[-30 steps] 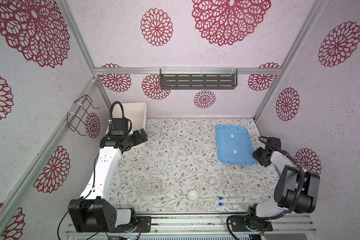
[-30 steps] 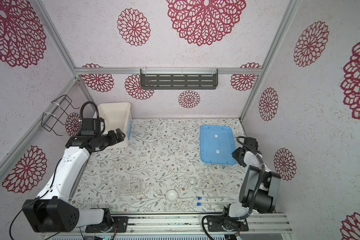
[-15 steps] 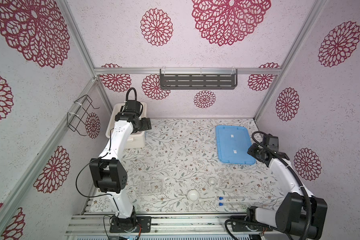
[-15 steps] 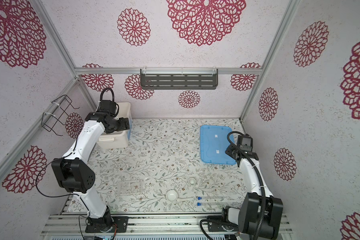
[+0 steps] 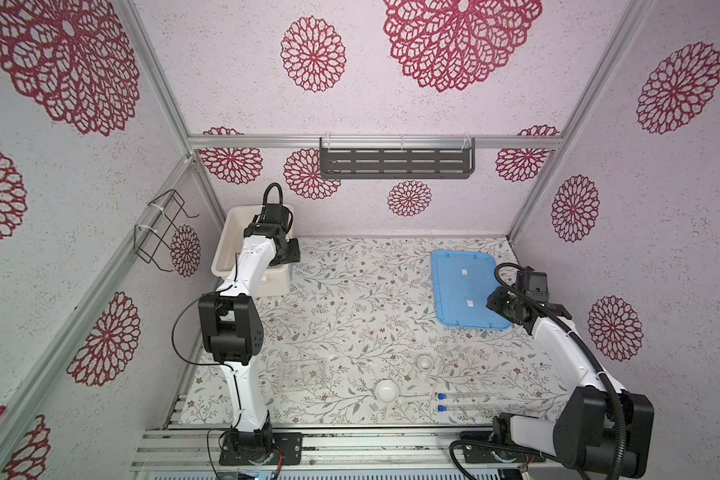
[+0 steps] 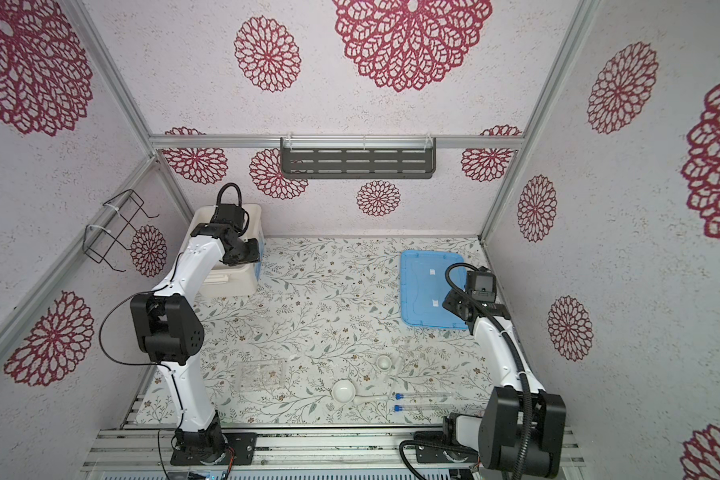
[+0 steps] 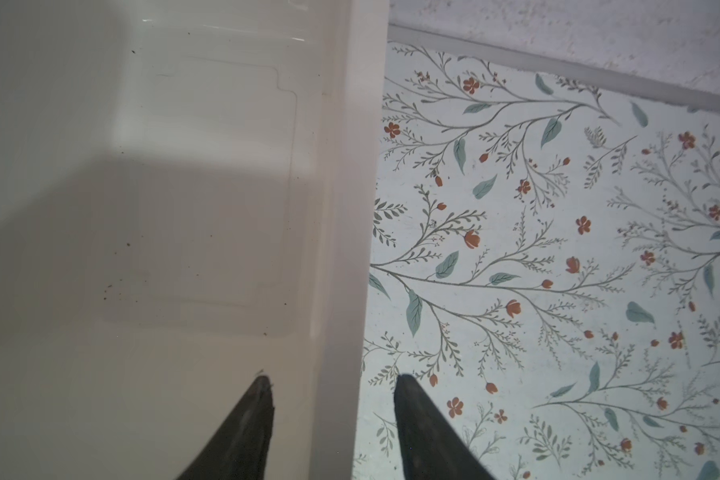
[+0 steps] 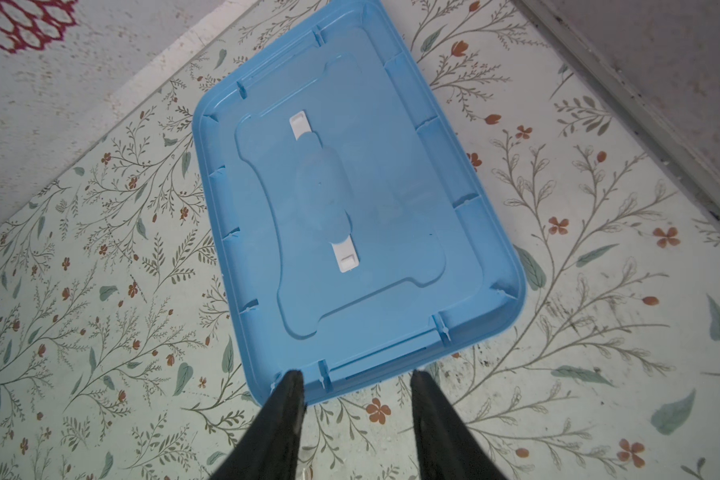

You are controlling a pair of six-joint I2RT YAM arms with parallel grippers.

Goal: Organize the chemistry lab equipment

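Near the front edge lie two clear tubes with blue caps (image 5: pixel 464 397) (image 5: pixel 466 408), a clear rack (image 5: pixel 304 374), two white bowls (image 5: pixel 386 391) (image 5: pixel 425 363) and a white pestle (image 5: pixel 412 399); neither gripper is near them. My left gripper (image 7: pixel 333 380) (image 5: pixel 285 259) hangs open astride the right wall of the big white tub (image 7: pixel 350 166) (image 5: pixel 225 241), one finger inside and one outside, with gaps showing on both sides. My right gripper (image 8: pixel 356 374) (image 5: pixel 497 305) is open at the near edge of the flat blue lid (image 8: pixel 350 208) (image 5: pixel 462 291), holding nothing.
The tub stands in the back left corner and its inside is bare in the left wrist view. A dark slotted shelf (image 5: pixel 395 164) hangs on the back wall and a wire holder (image 5: pixel 163 228) on the left wall. The right wall runs close beside the lid.
The left arm swung from in front of the tub to over its right wall, and its jaws narrowed. The right arm stretched out, its gripper staying by the lid's near right corner.
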